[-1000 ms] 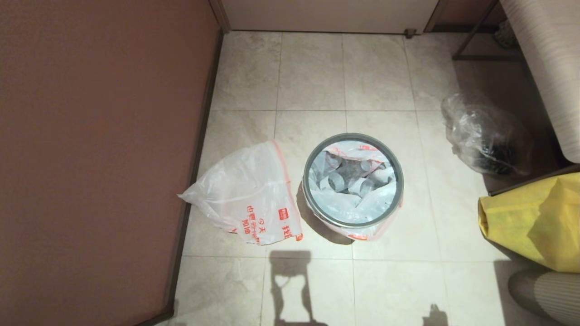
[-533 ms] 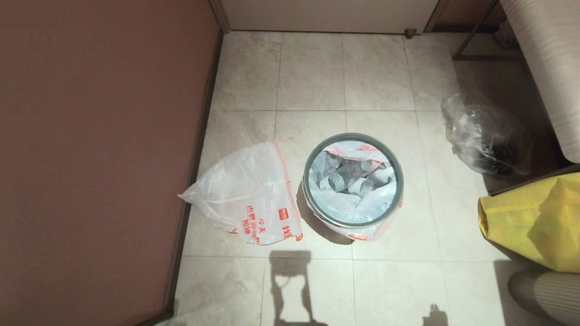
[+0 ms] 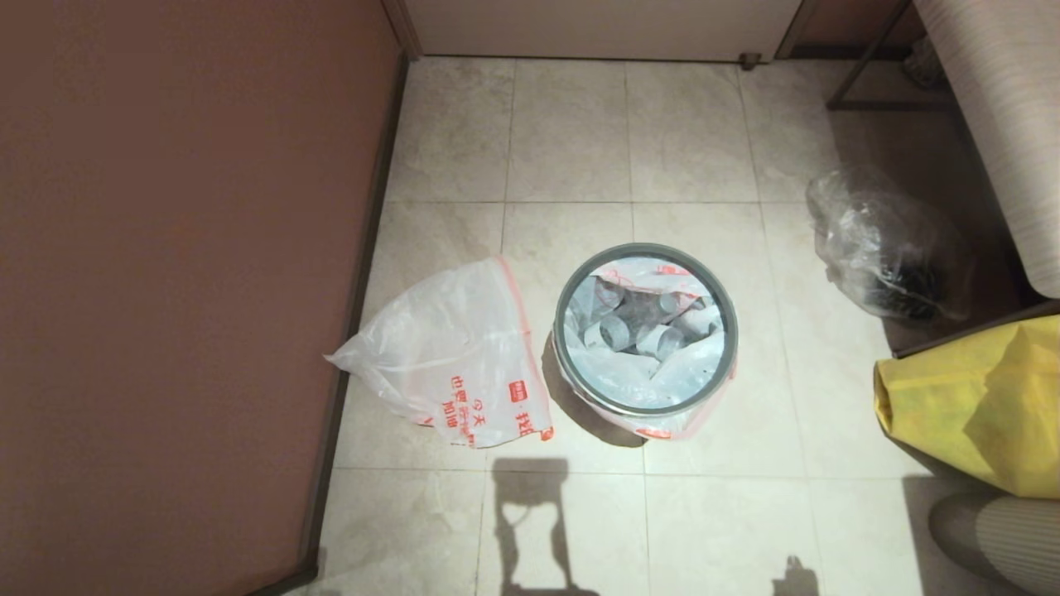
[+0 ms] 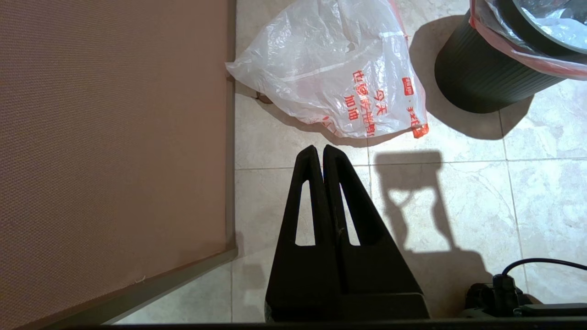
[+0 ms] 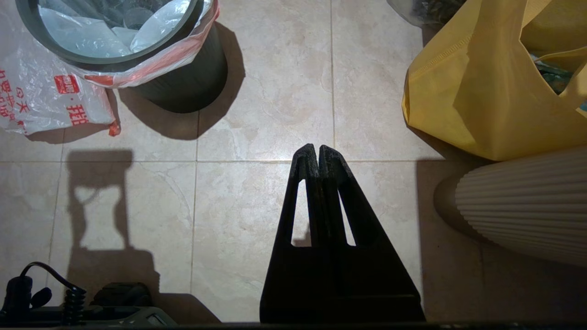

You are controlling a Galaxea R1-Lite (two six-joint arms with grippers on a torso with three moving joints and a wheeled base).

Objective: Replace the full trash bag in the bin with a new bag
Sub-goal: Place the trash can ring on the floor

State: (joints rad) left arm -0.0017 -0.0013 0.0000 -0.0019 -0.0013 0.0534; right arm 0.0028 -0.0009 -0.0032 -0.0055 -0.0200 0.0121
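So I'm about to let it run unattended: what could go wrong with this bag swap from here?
1. The grey ring pins the full trash bag over the bin rim; pulling the bag without lifting the ring might tear it or tip the bin.
2. The bag's mouth is open, with tubes loose inside; they could spill.
3. The new bag lies limp right beside the bin and could get dragged or pinned.

Both the left gripper and right gripper are shut, off the bags.

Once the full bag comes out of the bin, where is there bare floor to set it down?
Bare tiles lie beyond the bin toward the door, and on the near side where the shadows fall. Crowded: the new bag lies against the bin's left, by the wall; the clear bag and the yellow bag fill the right.
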